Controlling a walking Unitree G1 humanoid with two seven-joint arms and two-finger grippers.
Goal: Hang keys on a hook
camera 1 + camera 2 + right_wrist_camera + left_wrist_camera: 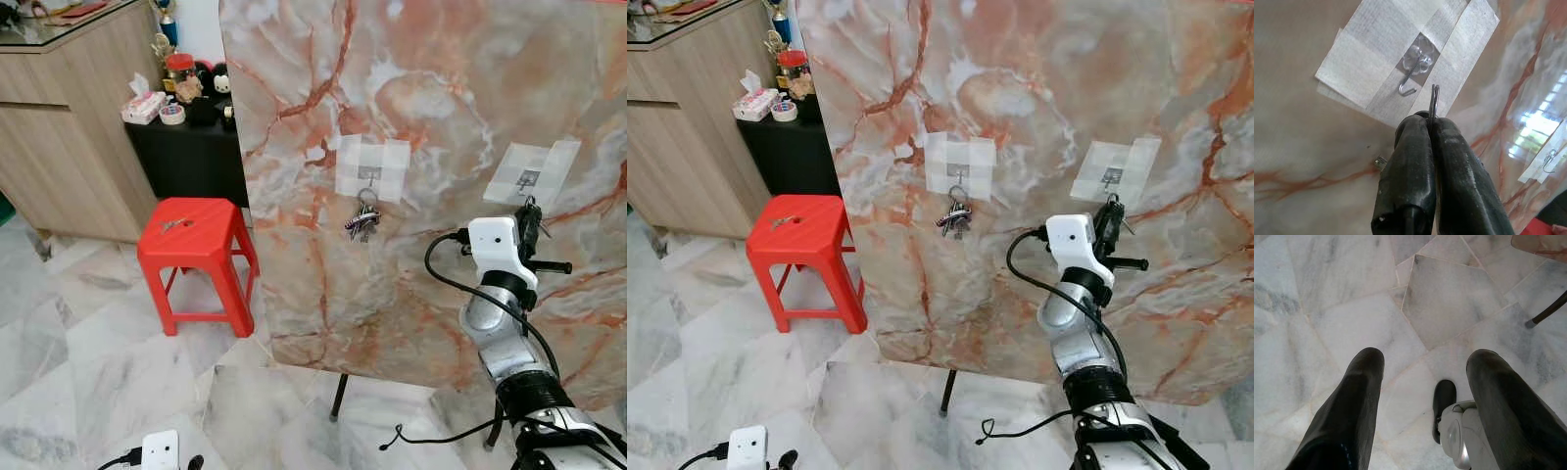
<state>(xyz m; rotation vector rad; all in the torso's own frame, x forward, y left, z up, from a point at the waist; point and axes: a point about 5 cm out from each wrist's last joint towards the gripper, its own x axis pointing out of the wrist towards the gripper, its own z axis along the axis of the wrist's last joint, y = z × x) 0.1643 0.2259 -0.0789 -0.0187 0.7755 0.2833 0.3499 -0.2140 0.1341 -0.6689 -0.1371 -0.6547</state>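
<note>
A marble-patterned board [421,117] is stood on thin black legs over the tiled floor [88,392]. Two taped hooks are seen on it. A bunch of keys [362,221] is already hung on the left hook [368,177], toward the middle of the board.

The right gripper [1433,120] is raised to the right hook [1409,81], near the board's right edge. Its jaws are pressed together, pinching a thin metal key ring [1434,100] edge-on between the tips. In the right wrist view the ring is held just beside the hook's open tip, apart from it, not yet threaded. The rest of this key set is hidden behind the fingers, so its hang cannot be judged.

The left gripper [1422,396] is hung idle over the floor, jaws spread, nothing held.

Progress is judged late: one bunch is done, the second is brought to its hook. Left to do: the ring is to be slid over the hook's upturned tip, settled, then released. The ring is thin and the hook small, so a slight misalignment could let it slip off on release.

A red stool [196,255] and a wooden cabinet [69,117] are seen beyond the board's left edge.
</note>
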